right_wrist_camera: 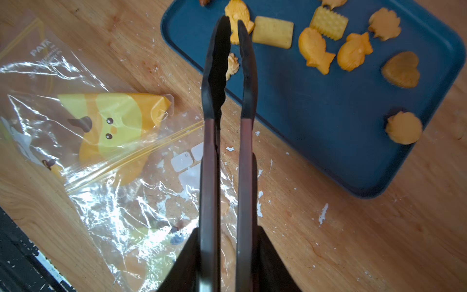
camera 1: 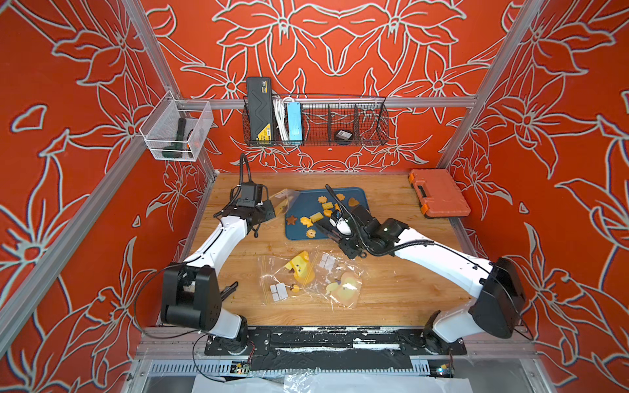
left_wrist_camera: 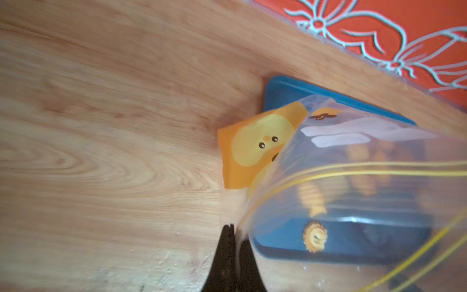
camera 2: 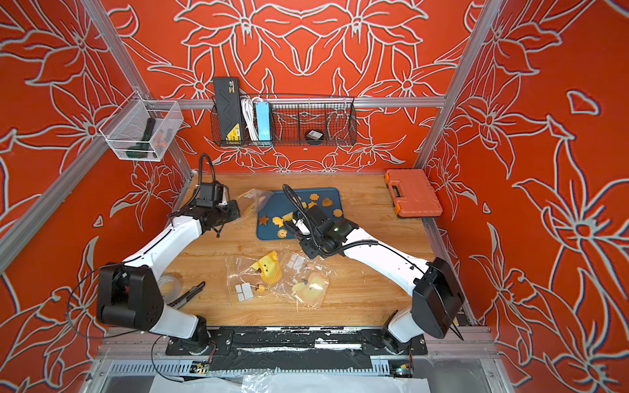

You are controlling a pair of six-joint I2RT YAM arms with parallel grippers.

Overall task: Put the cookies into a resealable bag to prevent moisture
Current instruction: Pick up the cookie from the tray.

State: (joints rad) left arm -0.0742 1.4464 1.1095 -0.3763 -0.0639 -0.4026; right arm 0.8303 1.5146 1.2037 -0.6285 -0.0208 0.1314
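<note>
left jaws pinching crinkly clear bag (left_wrist_camera: 353, 156), right jaws clamping black-tipped tongs (right_wrist_camera: 212, 83), ridged cookies (right_wrist_camera: 328, 22)

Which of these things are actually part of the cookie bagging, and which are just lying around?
In use: cookies, blue tray, tongs, the held resealable bag.
Lying about: two spare bags, orange case, wire basket.

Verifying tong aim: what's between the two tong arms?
In the right wrist view, a pale flower-shaped cookie shows in the gap between the arms of the tongs, over the blue tray. Whether the arms touch it can't be told.
</note>
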